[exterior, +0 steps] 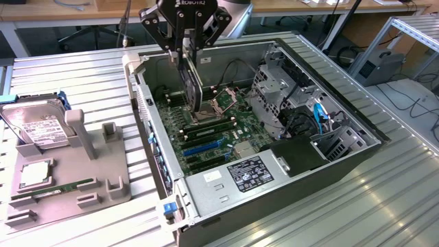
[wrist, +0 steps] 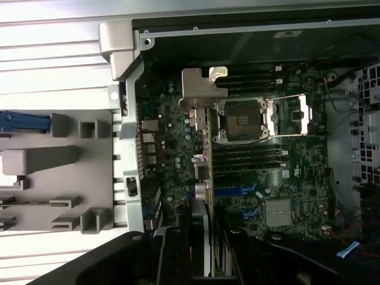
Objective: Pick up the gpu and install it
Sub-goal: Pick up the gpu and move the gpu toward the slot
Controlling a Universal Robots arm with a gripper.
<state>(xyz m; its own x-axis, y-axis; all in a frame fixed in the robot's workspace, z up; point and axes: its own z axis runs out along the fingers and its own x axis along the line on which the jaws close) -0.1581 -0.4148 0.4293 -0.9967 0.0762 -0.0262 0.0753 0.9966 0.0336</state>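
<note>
Fixture [exterior: 69, 198] first, on the exterior view's left: a grey holder with the hard drive [exterior: 38, 126] propped in it, well apart from my work. Next comes the open computer case [exterior: 142, 85]. Over its middle my gripper [exterior: 186, 54] is clamped on the gpu [exterior: 193, 87], which hangs edge-on beneath my fingers [wrist: 173, 255]. Its long axis runs down and away from me, I judge, with the silver bracket [wrist: 198, 89] at the far end, beside the processor socket [wrist: 243, 119].

What matters is the angle. The blue expansion slot [exterior: 203, 148] runs crosswise beneath the card, showing on both sides of it. Further right stands the drive cage [exterior: 274, 87], apart from the card.

My fingers cover the card's upper part and its connector edge is lost against the dark board. I cannot tell whether the bracket touches anything.
</note>
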